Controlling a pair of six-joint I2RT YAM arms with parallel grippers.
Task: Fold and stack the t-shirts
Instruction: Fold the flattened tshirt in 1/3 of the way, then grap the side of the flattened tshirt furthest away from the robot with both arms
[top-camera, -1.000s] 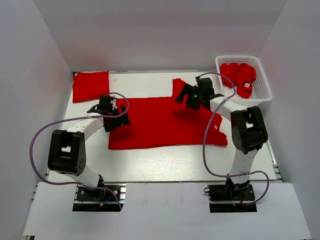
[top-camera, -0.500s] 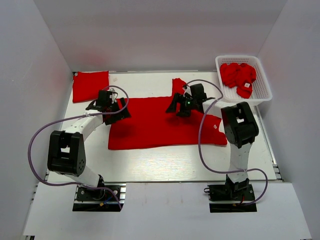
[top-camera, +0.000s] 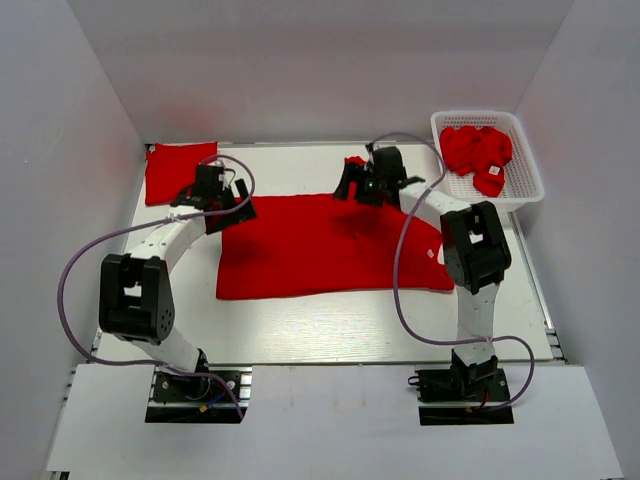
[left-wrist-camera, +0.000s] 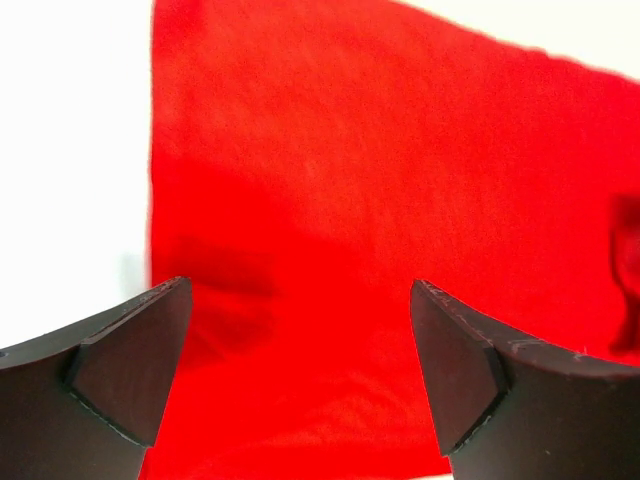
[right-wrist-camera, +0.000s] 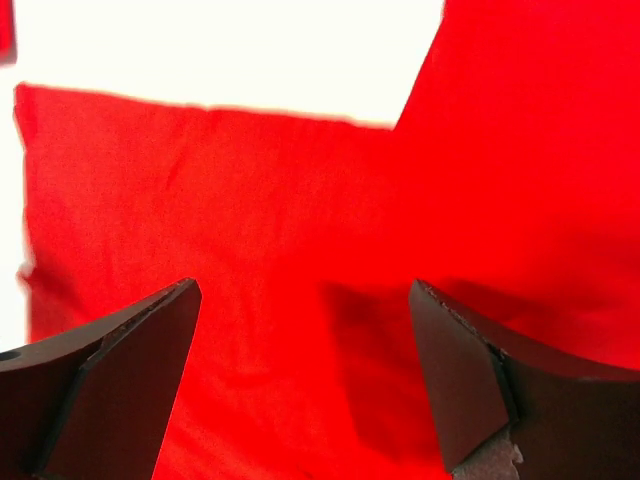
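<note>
My left claw (left-wrist-camera: 300, 310) — jaws spread, above far-left corner of flat red t-shirt (top-camera: 320, 250). Right claw (right-wrist-camera: 300, 310) — spread, above its far edge. Folded t-shirt (top-camera: 181, 172) far left; crumpled t-shirts (top-camera: 478, 150) in white basket (top-camera: 480, 114).

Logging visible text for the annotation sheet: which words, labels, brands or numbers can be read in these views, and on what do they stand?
No text is legible in any view.
Corner tag on the spread t-shirt: white, too small to read.
Second tag on the crumpled t-shirts in the basket: white, too small to read.
Wrist views: only red cloth, no markings.
</note>
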